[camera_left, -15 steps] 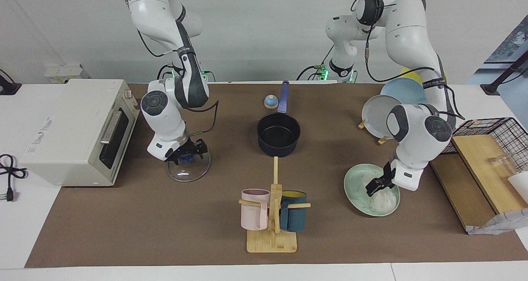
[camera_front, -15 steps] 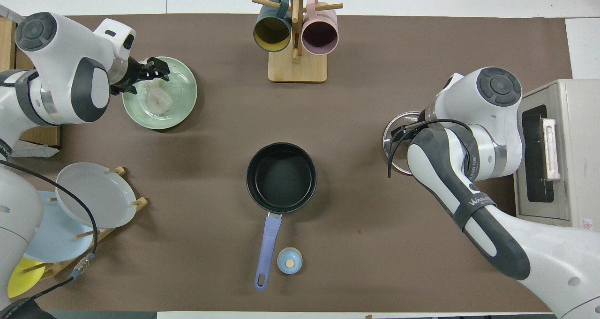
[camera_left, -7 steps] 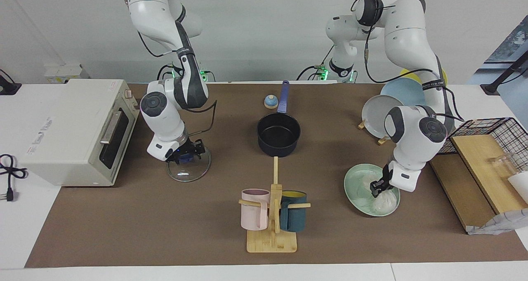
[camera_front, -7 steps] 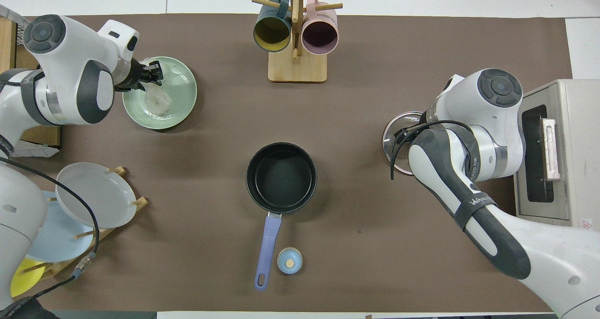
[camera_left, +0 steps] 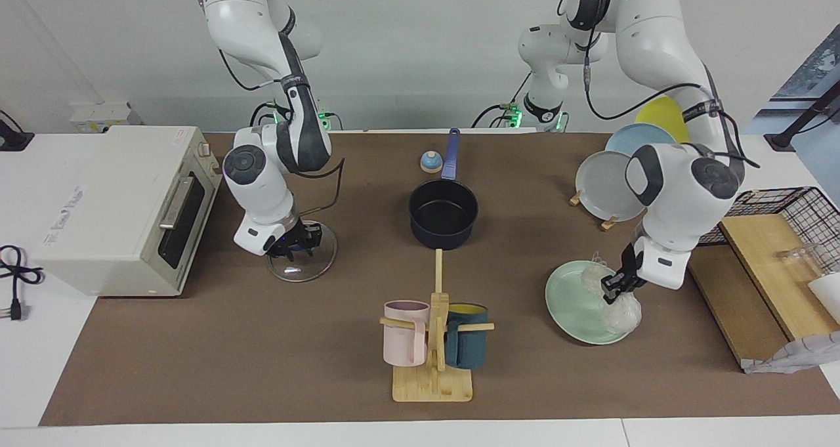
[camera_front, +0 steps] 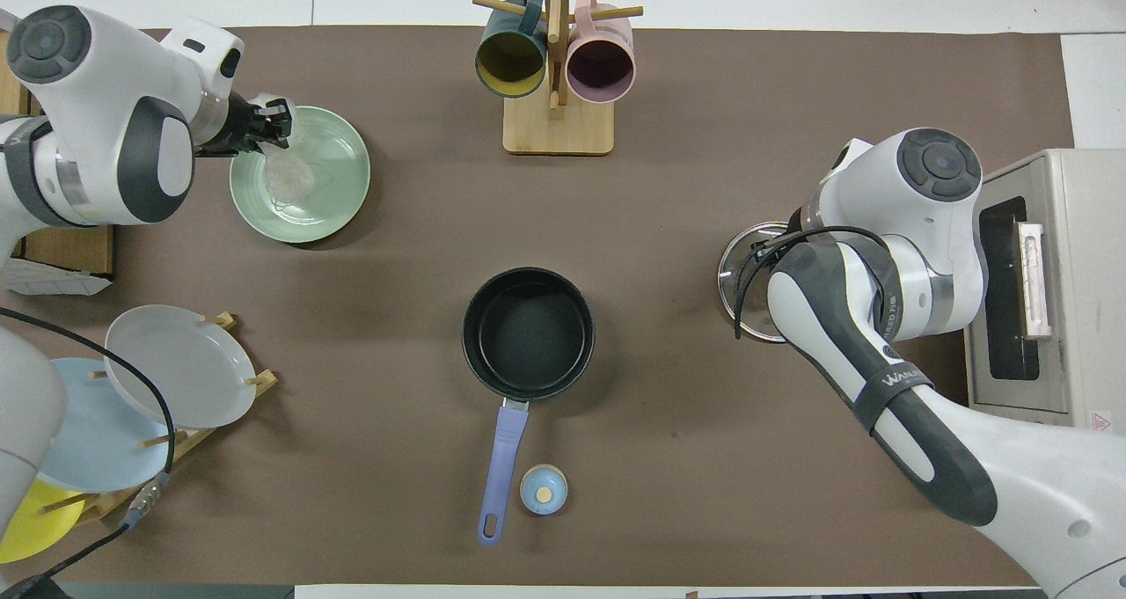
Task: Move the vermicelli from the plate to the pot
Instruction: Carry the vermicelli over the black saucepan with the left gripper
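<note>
Left gripper (camera_left: 617, 291) is clamped on the vermicelli (camera_left: 622, 310), which hangs as a whitish clump over the plate (camera_left: 571, 302), at its rim toward the left arm's end of the table. Plate's bare surface shows pale green. In the overhead view the pot (camera_front: 528, 333) sits at table centre with its black inside bare, its handle (camera_front: 501, 467) pointing to six o'clock, long axis running toward the robots. Right gripper (camera_left: 292, 245) is part open at the knob of the glass lid (camera_left: 303, 263), which is tilted.
</note>
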{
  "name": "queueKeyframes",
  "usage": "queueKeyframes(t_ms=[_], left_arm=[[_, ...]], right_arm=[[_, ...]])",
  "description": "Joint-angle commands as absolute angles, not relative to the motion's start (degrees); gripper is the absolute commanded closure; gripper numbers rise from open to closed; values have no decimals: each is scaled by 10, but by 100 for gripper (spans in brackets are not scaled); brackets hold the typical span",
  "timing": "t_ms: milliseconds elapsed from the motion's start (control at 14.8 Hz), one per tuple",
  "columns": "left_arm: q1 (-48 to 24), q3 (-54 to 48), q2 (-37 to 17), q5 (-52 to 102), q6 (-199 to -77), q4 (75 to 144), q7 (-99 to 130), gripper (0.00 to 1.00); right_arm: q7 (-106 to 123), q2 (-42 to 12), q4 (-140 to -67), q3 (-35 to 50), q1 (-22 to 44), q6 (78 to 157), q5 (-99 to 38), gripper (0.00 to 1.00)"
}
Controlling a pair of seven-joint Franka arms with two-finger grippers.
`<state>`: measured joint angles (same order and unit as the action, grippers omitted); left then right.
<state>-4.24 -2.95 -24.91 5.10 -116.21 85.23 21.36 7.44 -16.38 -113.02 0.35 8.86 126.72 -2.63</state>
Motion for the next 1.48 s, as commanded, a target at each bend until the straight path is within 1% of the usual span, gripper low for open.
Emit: queueKeyframes(t_ms=[0,67,135,202,269,337,404,472,539,674,741,808,943,1078,1145,1212,1280,1415], left_arm=[[-52,-29,-182,72,-1010,819,249,100],[-61,-38,-166,73,-963,804,263,100],[-69,-47,-137,81,-930,802,294,100],[-76,-58,-108,98,-919,802,327,100],[-83,-69,-86,106,-908,808,354,100],[-97,-83,-79,108,-889,810,380,100],[-116,-93,-76,109,-883,813,408,100],[-143,-96,-66,110,-892,836,434,100],[-170,-97,-45,113,-913,873,448,100],[-217,-96,-4,134,-979,979,454,100],[-239,-96,3,134,-1016,1025,457,100],[-256,-96,0,134,-1046,1054,465,100],[-281,-96,-23,134,-1098,1081,482,100],[-283,-96,-44,133,-1137,1094,483,100],[-284,-96,-61,133,-1156,1094,483,100],[-284,-96,-70,133,-1172,1097,483,100],[-284,-96,-73,133,-1185,1105,481,100],[-286,-96,-83,133,-1208,1114,479,100]], right_arm=[[87,-156,-1125,6,88,1250,-19,56],[87,-157,-1125,5,87,1251,-20,56],[87,-157,-1125,6,87,1254,-19,52],[83,-157,-1126,6,87,1256,-20,34],[82,-157,-1127,6,87,1258,-21,19],[82,-156,-1129,7,87,1257,-23,8],[81,-156,-1131,6,87,1255,-24,0],[82,-155,-1133,7,86,1252,-24,0],[82,-154,-1135,7,86,1247,-25,0],[83,-152,-1138,6,86,1240,-25,0],[85,-149,-1142,6,83,1237,-25,0],[86,-149,-1145,6,81,1236,-25,0],[86,-145,-1151,6,80,1230,-25,0],[88,-144,-1151,6,80,1229,-24,16],[88,-144,-1151,6,80,1227,-24,26],[88,-144,-1151,6,80,1221,-24,32],[87,-144,-1151,6,82,1220,-24,35],[85,-144,-1149,6,87,1220,-24,45]])
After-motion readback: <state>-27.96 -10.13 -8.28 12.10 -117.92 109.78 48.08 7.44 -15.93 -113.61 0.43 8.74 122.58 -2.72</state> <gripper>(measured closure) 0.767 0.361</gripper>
